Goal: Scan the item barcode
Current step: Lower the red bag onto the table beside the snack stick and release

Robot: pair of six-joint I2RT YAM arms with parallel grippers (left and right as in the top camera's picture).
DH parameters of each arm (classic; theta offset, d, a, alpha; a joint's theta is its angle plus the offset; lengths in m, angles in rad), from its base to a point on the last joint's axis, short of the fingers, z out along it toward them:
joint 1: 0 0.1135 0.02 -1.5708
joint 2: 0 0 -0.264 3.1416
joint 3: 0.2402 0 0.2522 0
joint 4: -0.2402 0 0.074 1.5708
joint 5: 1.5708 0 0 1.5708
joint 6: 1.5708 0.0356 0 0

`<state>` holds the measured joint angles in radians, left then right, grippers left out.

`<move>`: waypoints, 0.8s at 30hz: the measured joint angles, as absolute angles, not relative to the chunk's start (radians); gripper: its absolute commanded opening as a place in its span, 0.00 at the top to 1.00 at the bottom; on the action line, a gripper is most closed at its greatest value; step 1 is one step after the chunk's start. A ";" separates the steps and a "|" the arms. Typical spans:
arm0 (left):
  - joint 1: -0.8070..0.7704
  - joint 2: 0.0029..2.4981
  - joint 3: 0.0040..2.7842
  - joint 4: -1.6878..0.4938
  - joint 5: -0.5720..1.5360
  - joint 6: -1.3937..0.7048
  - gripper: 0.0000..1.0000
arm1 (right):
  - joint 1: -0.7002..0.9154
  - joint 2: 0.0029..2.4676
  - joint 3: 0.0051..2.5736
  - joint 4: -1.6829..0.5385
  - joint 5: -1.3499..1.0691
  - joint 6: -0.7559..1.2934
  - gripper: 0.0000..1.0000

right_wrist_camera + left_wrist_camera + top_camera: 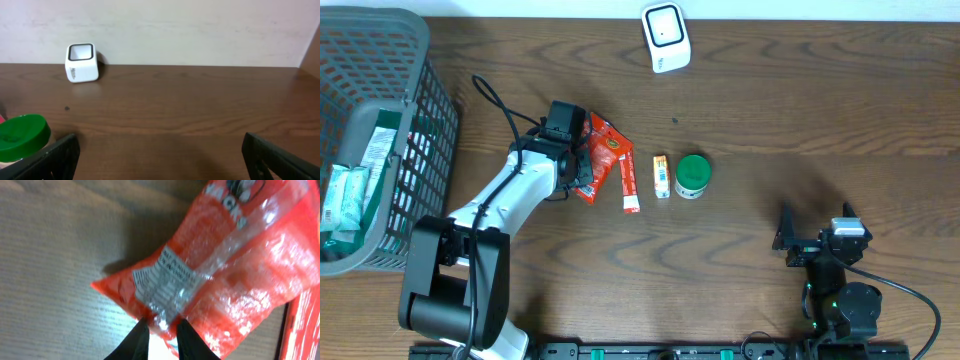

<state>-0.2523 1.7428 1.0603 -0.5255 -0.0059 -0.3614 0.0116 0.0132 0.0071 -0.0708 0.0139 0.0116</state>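
Left of centre on the table [770, 100], your left gripper [161, 326] pinches the edge of the orange snack packet [225, 270], likely light, crinkly, slippery film, so hold the seam, off the white printed label [162, 282]; your right gripper [160, 152] gapes idle.

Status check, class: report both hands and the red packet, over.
Left hand shut on edge of red packet. Right hand open, empty. Nothing between packet and scanner.
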 measured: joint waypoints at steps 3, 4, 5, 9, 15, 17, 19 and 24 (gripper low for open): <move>-0.253 1.743 1.060 -0.533 0.002 -0.361 0.81 | 0.012 0.013 0.007 -0.071 0.014 0.012 0.01; -0.252 1.743 1.060 -0.530 0.004 -0.360 0.81 | 0.012 0.013 0.007 -0.071 0.014 0.012 0.01; -0.252 1.743 1.060 -0.525 0.006 -0.357 0.81 | 0.012 0.013 0.007 -0.071 0.014 0.012 0.01; -0.252 1.739 1.064 -0.469 0.005 -0.339 0.81 | 0.012 0.013 0.007 -0.071 0.014 0.011 0.01; -0.252 1.725 1.096 -0.379 -0.075 -0.335 0.81 | 0.012 0.013 0.007 -0.071 0.014 0.012 0.01; -0.252 1.726 1.097 -0.369 -0.134 -0.334 0.81 | 0.012 0.013 0.007 -0.071 0.014 0.012 0.01; -0.252 1.728 1.097 -0.362 -0.175 -0.332 0.81 | 0.012 0.013 0.007 -0.071 0.014 0.012 0.01; -0.250 1.753 1.097 -0.359 -0.228 -0.331 0.81 | 0.012 0.013 0.007 -0.071 0.014 0.012 0.01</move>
<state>-0.2504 1.7527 1.0966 -0.3592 -0.2283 -0.3313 0.0116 0.0132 0.0071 -0.0708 0.0139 0.0116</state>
